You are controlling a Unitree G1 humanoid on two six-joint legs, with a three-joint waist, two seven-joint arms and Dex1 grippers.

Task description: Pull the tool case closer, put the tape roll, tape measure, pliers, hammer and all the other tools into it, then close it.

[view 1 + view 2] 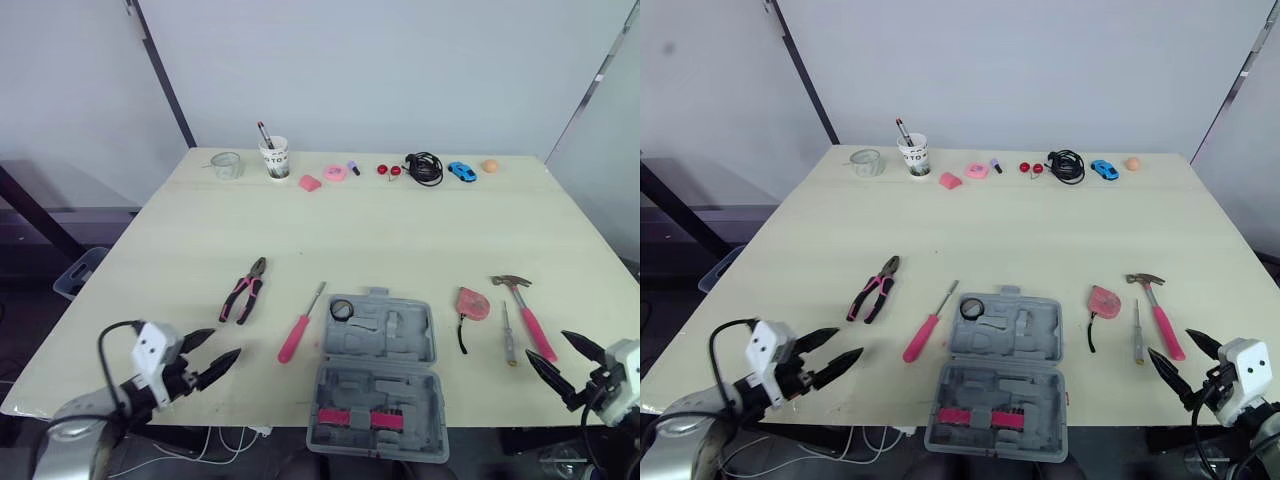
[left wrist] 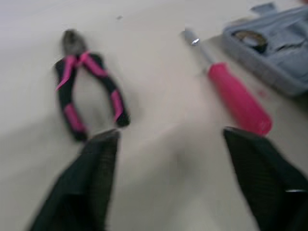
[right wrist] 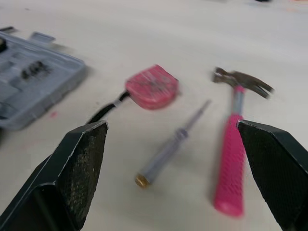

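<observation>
The grey tool case (image 1: 380,372) lies open at the table's front edge, its near half overhanging. A black tape roll (image 1: 342,309) sits in the far half's left corner. To the case's left lie the pink-handled pliers (image 1: 245,290) and a pink screwdriver (image 1: 298,325). To its right lie the pink tape measure (image 1: 473,303), a thin grey screwdriver (image 1: 509,335) and the pink-handled hammer (image 1: 525,310). My left gripper (image 1: 225,343) is open at the front left, near the pliers (image 2: 89,91). At the front right my right gripper (image 1: 547,345) is open, just short of the hammer (image 3: 236,139).
Along the table's far edge stand a glass cup (image 1: 226,165), a paper cup with a pen (image 1: 275,158), pink bits (image 1: 335,173), a black cable (image 1: 425,167), a blue toy car (image 1: 461,171) and an orange ball (image 1: 490,166). A grey bin (image 1: 80,270) sits on the floor to the left.
</observation>
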